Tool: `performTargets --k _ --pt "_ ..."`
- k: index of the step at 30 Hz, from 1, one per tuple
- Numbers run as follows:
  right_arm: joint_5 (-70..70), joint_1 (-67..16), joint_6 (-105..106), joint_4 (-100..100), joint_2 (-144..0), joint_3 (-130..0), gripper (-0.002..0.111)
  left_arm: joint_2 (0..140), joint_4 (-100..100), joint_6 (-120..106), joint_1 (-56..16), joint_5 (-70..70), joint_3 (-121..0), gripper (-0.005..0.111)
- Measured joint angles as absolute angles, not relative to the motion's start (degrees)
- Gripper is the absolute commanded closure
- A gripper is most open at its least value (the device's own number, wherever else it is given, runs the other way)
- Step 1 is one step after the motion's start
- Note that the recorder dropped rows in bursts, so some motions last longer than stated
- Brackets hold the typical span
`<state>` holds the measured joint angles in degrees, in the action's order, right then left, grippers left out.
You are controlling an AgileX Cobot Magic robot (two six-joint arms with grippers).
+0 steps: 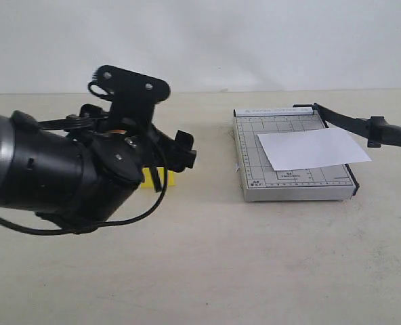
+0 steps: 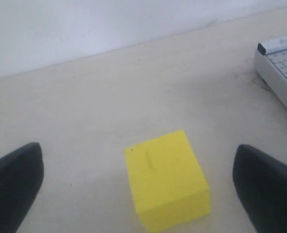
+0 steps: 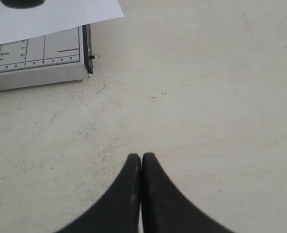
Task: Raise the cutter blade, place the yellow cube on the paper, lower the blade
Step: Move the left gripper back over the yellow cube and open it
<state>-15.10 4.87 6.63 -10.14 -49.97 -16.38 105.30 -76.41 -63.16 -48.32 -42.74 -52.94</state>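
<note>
Yellow cube (image 2: 167,177), solid bright yellow, plain faces

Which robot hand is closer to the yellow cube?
Left. The left gripper is open above the yellow cube, not touching it. The right gripper, shut, hangs over the table past the paper trimmer, no cube in its view.

A: Left part of the table (image 1: 207,271)?
B: Holds a cube (image 2: 167,179), below the two open fingers (image 2: 17,184) of the left gripper (image 2: 137,150), touching neither.
A: And to the right?
B: A trimmer (image 1: 255,169), well apart from the cube. Carries a sheet of paper (image 1: 312,149) on top, lying askew, hanging past the right edge.
A: Blade (image 1: 353,124)?
B: Hinged at the far corner, lifted off the trimmer, reaching out past the right side.
A: Right gripper (image 3: 141,160)?
B: Over bare table, near a corner of the trimmer, apart from it.
</note>
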Motion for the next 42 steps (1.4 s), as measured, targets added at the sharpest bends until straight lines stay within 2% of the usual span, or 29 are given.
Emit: performTargets --k 13,22,36,39,40,42 --pt "-15.32 4.87 6.75 -10.34 -49.97 -16.38 0.108 122.54 -75.28 -63.97 -44.52 -42.92 -73.66 0.007" --pt "-15.43 4.87 6.75 -10.34 -49.97 -16.38 0.108 124.4 -81.01 -63.89 -43.75 -51.17 -75.04 0.007" --pt "-15.66 4.5 6.75 -11.57 -49.97 -16.38 0.108 130.97 -82.51 -61.6 -41.88 -46.57 -75.37 0.008" --pt "-15.66 3.42 6.75 -11.57 -49.97 -16.38 0.108 131.39 -81.83 -61.33 -41.88 -46.97 -75.88 0.018" --pt "-15.66 3.16 6.75 -11.65 -49.97 -16.38 0.108 131.39 -81.78 -61.2 -41.88 -46.97 -75.87 0.028" --pt "-15.66 2.91 6.75 -11.65 -49.97 -16.38 0.108 131.39 -81.78 -61.09 -41.88 -46.97 -76.0 0.055"
